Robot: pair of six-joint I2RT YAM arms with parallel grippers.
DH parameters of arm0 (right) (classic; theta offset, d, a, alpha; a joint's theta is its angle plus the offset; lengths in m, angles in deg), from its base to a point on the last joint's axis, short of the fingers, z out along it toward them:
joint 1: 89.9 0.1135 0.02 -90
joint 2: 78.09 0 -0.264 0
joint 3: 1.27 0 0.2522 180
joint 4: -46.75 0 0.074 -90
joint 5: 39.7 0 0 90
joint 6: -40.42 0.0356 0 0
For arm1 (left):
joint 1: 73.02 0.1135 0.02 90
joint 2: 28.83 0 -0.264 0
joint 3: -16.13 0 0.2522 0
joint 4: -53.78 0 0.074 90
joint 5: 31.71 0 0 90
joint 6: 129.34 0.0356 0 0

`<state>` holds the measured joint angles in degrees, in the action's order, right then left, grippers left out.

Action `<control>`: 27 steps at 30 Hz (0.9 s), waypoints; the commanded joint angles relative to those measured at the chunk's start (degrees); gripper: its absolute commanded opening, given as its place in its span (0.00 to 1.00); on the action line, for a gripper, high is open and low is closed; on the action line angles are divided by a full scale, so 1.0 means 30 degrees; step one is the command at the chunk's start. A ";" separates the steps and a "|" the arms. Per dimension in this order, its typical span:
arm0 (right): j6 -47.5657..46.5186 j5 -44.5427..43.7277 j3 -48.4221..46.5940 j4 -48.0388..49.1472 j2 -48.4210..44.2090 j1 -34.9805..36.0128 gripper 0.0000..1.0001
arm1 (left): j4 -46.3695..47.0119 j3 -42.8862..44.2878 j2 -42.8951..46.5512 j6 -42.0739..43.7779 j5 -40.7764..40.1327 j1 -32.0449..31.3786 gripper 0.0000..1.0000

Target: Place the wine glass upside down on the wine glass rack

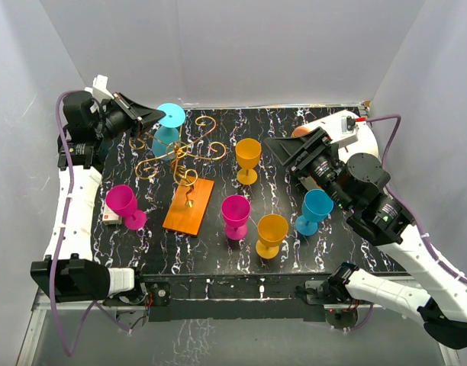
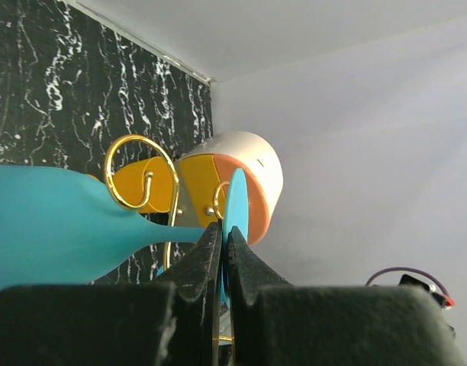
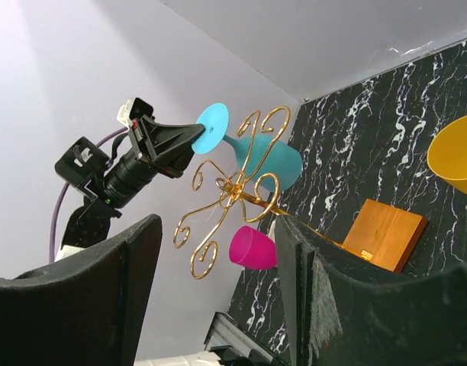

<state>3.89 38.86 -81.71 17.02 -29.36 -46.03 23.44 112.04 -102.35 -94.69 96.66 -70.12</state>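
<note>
My left gripper (image 1: 159, 116) is shut on the round foot of a blue wine glass (image 1: 165, 139) and holds it upside down, foot uppermost, at the back left scroll arms of the gold wire rack (image 1: 180, 152). The rack stands on a flat orange base (image 1: 189, 206). In the left wrist view the fingers (image 2: 207, 255) pinch the thin foot (image 2: 236, 202), and the glass's bowl (image 2: 50, 221) and stem lie beside a gold scroll (image 2: 134, 171). I cannot tell whether the foot rests on the wire. My right gripper (image 3: 218, 282) is open and empty, right of the rack.
Several upright glasses stand on the black marbled table: yellow (image 1: 248, 156), magenta (image 1: 236, 213), yellow (image 1: 272, 232), blue (image 1: 316, 210) and magenta (image 1: 125, 204). A white-and-orange drum (image 2: 249, 175) lies at the back right, by my right arm. White walls close three sides.
</note>
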 commanded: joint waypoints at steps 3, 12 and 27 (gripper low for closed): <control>-0.0246 -0.0501 -0.0363 0.1117 -0.0218 0.0034 0.59 | 0.2220 -0.0077 -0.0222 -0.1610 0.1979 0.0070 0.00; -0.0459 -0.0748 -0.0411 0.1308 -0.0160 0.0052 0.60 | 0.3447 0.0512 -0.1376 -0.2094 0.2089 0.0089 0.00; -0.0422 -0.1010 -0.0225 0.1243 -0.0542 0.0050 0.60 | 0.3704 0.1357 -0.2753 -0.1807 0.0989 0.0075 0.00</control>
<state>3.26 37.13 -81.71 18.11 -29.43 -46.03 34.22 112.84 -111.92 -101.27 100.07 -70.12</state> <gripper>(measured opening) 0.598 0.018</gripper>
